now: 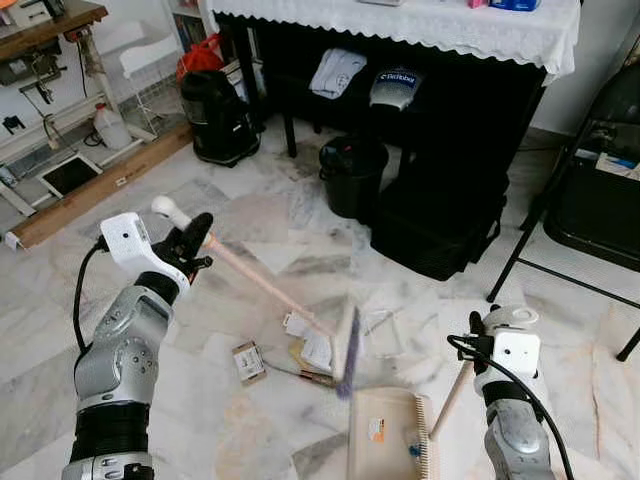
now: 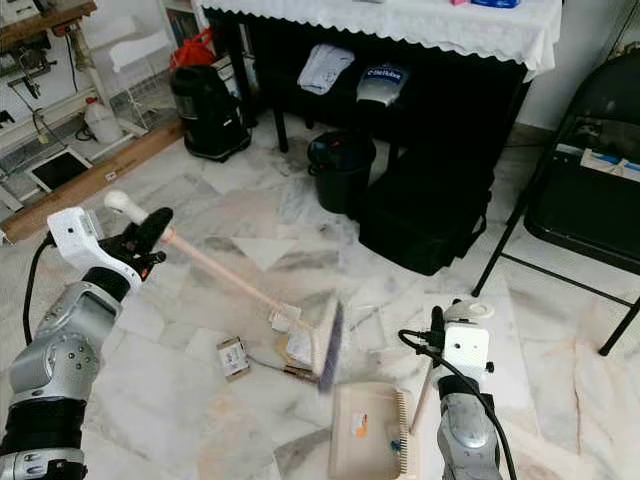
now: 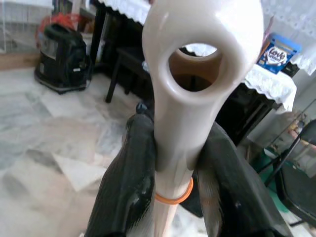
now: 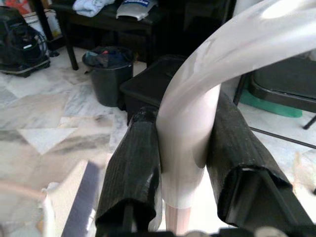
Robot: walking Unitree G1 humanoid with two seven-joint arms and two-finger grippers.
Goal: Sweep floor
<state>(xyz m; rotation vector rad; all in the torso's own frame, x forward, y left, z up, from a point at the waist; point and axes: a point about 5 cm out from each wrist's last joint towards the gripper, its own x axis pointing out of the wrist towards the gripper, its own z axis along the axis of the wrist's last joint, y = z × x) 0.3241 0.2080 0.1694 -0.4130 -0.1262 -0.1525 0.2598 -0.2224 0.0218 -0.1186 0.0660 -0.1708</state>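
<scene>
Gripping the broom (image 1: 262,283) near its looped handle end, the left gripper (image 1: 190,243) has both black fingers (image 3: 126,187) clamped on the pale shaft, and the brush head sits on the marble floor (image 1: 250,215) among paper scraps (image 1: 312,345) and a small box (image 1: 248,360). The right gripper (image 4: 182,163) is closed around the dustpan handle (image 1: 452,395), with the dustpan (image 1: 385,435) flat on the floor just beside the brush. The risk I see: the blurred brush suggests a quick stroke, which could flick light scraps past the pan's mouth. 1 scrap lies close to the pan's edge and could slide under the lip. The box, farther from the pan, may be missed.
</scene>
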